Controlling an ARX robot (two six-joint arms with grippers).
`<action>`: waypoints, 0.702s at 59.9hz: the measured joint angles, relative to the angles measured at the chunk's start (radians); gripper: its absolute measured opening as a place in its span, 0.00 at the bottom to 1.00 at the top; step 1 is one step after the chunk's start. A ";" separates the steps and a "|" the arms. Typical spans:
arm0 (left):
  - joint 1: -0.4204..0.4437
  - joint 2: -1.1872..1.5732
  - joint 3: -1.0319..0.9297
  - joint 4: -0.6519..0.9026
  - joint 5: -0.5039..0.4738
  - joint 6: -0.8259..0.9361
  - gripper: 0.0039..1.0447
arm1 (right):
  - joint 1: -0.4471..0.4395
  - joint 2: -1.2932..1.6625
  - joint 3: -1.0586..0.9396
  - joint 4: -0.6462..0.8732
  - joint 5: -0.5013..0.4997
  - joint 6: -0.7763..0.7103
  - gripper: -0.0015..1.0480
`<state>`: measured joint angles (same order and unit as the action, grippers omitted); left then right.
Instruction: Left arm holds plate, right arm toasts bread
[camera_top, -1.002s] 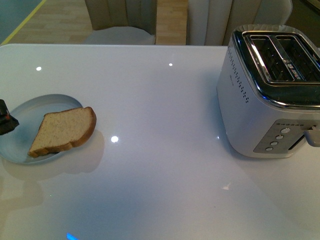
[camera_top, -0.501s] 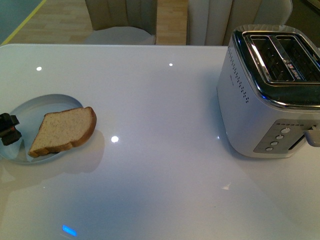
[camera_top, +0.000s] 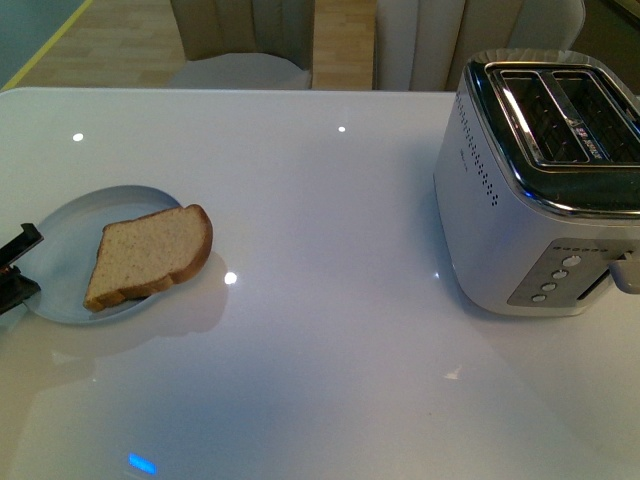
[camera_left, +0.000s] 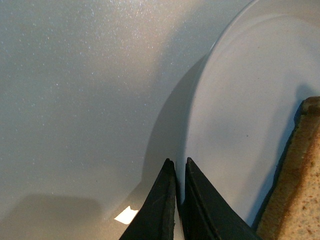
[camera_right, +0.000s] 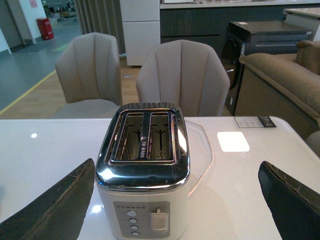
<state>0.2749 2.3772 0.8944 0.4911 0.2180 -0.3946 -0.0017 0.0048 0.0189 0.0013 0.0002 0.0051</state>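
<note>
Lying flat on the plate (camera_top: 70, 225), the bread (camera_top: 150, 255) overhangs the rim on the toaster (camera_top: 540, 200) side. The left gripper (camera_left: 178, 164) has its jaws pinched almost together on the plate's opposite rim, near the bench's (camera_top: 320, 380) left edge. The right gripper (camera_right: 177, 162) has its jaws wide apart and empty, facing the toaster.

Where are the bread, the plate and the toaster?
bread (camera_top: 150, 262), front view, middle of the slice's face.
plate (camera_top: 72, 232), front view, bare surface left of the bread.
toaster (camera_top: 490, 230), front view, its white side wall.

Silver toaster (camera_right: 142, 185) stands on white table (camera_right: 240, 200) between wide-apart jaws; chairs (camera_right: 182, 77) behind
</note>
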 joint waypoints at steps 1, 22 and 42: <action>0.002 -0.004 -0.004 0.000 0.002 -0.005 0.02 | 0.000 0.000 0.000 0.000 0.000 0.000 0.92; 0.068 -0.225 -0.114 -0.029 0.050 -0.057 0.02 | 0.000 0.000 0.000 0.000 0.000 0.000 0.92; 0.023 -0.694 -0.199 -0.233 0.056 -0.189 0.02 | 0.000 0.000 0.000 0.000 0.000 0.000 0.92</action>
<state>0.2977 1.6833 0.6956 0.2584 0.2737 -0.5838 -0.0017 0.0048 0.0189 0.0013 0.0002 0.0051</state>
